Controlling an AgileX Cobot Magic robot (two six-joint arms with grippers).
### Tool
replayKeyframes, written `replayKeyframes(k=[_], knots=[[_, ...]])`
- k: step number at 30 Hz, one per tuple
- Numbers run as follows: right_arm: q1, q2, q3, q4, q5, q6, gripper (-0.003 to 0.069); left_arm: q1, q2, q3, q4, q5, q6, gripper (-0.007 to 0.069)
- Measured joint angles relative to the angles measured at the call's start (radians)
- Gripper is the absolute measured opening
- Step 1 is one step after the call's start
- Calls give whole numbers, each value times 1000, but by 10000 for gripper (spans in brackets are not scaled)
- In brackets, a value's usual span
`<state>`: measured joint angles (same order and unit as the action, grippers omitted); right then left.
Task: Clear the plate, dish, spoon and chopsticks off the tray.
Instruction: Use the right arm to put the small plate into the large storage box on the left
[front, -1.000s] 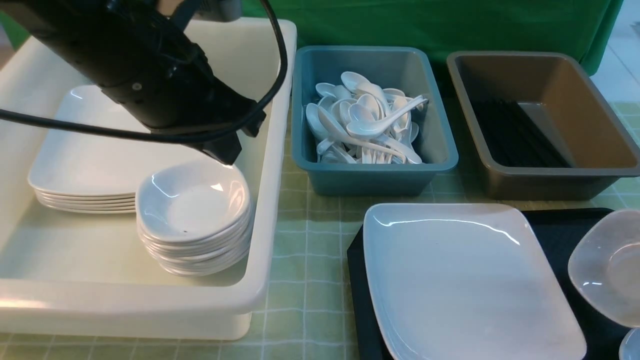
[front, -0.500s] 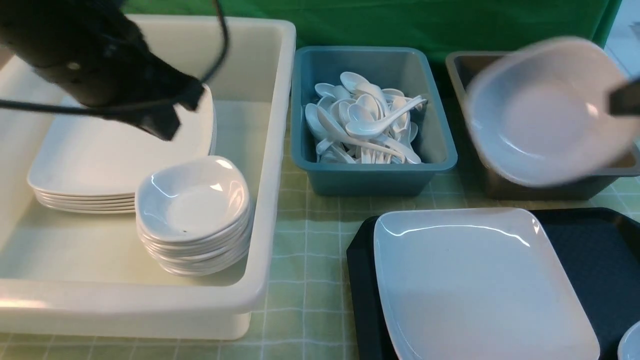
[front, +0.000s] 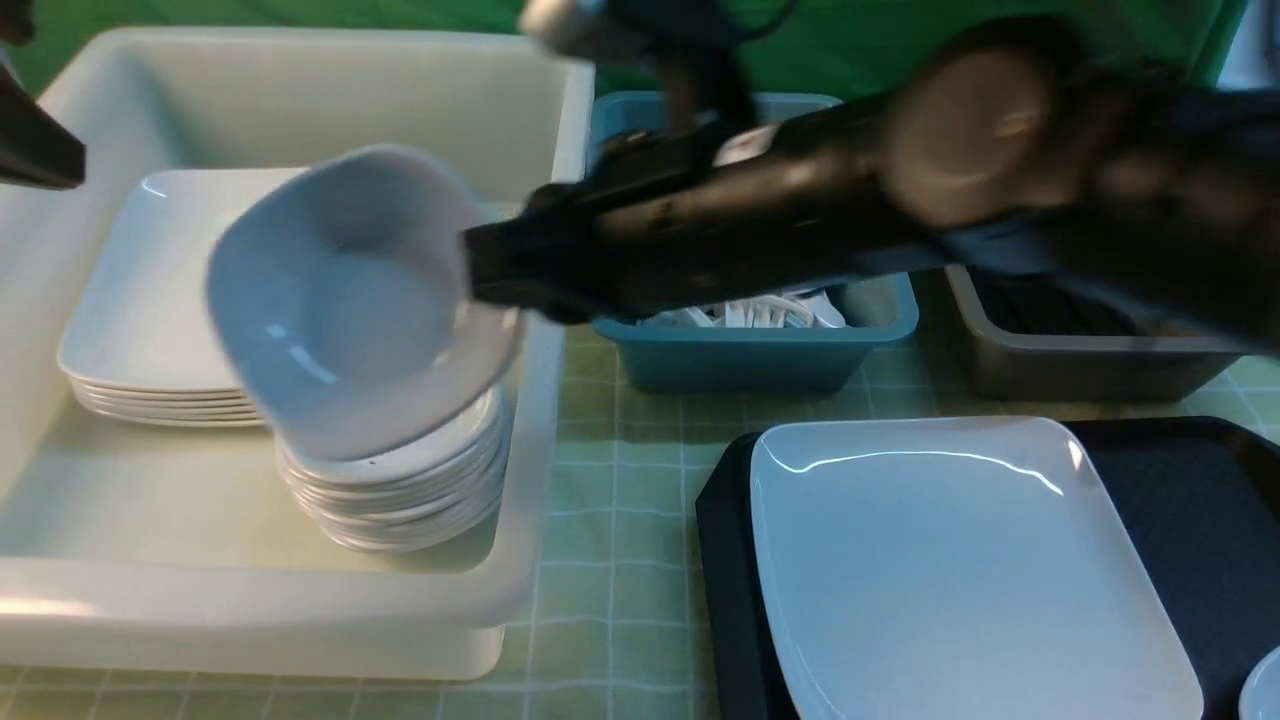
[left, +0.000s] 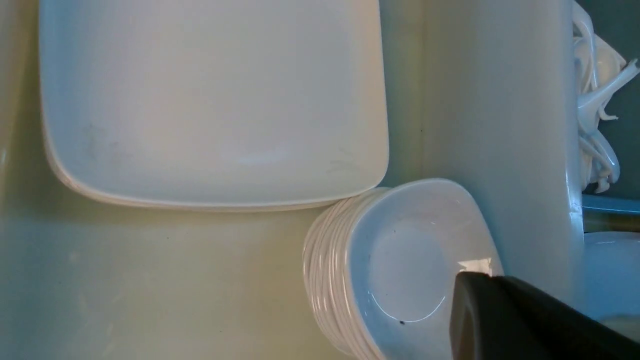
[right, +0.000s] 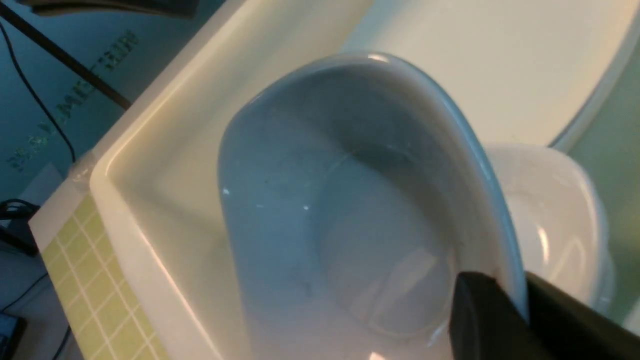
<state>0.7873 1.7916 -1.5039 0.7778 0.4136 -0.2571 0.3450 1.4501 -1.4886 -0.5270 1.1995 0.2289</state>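
My right gripper (front: 482, 268) is shut on the rim of a small deep white dish (front: 340, 300), which hangs tilted just above the stack of dishes (front: 400, 490) in the white tub. In the right wrist view the dish (right: 350, 210) fills the picture, its rim pinched in the right gripper (right: 520, 305). The large white square plate (front: 950, 570) lies on the black tray (front: 1180, 500) at the front right. My left gripper (front: 40, 150) is shut and empty at the far left edge; its tip (left: 480, 277) is well left of the dish stack (left: 400, 265). No spoon or chopsticks show on the tray.
The white tub (front: 250, 600) also holds a stack of square plates (front: 140, 310). Behind my right arm stand a teal tub (front: 760, 350) of white spoons and a brown tub (front: 1080, 360) with black sticks. A white rounded edge (front: 1265, 690) shows at the bottom right corner.
My right arm has swung the dish from above the brown tub leftward to above the dish stack in the white tub. The left arm has drawn back to the left edge.
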Motion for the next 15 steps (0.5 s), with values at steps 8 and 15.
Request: replayKeyframes(k=[8, 15], knots=[[17, 189, -140, -8, -19, 36, 26, 5, 0, 0, -3, 12, 41, -11], [18, 197, -145, -261, -22, 244, 26, 5, 0, 0, -4, 13, 49, -11]])
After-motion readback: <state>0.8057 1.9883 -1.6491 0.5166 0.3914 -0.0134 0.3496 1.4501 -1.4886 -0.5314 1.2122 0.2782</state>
